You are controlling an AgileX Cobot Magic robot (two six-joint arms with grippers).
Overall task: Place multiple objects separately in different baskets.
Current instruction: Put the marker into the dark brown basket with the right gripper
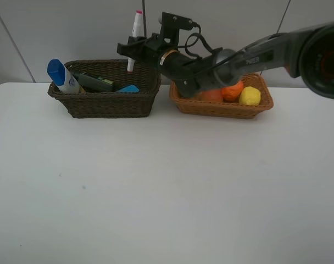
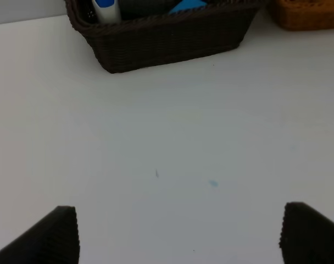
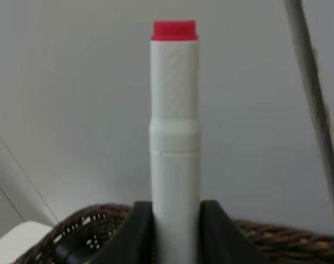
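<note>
One marker (image 3: 174,148), tool-clamped, wrist-only detail.

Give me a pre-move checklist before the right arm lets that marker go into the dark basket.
1. Marker gripped between the right gripper fingers: ok.
2. Marker upright, pink tip up: ok.
3. Marker over the dark brown basket: ok; it stands above the back rim.
4. Landing spot free of the blue-capped bottle: cannot tell.
5. Left gripper open and apart from the basket: ok.
6. Fruit confined to the tan basket: ok.
</note>
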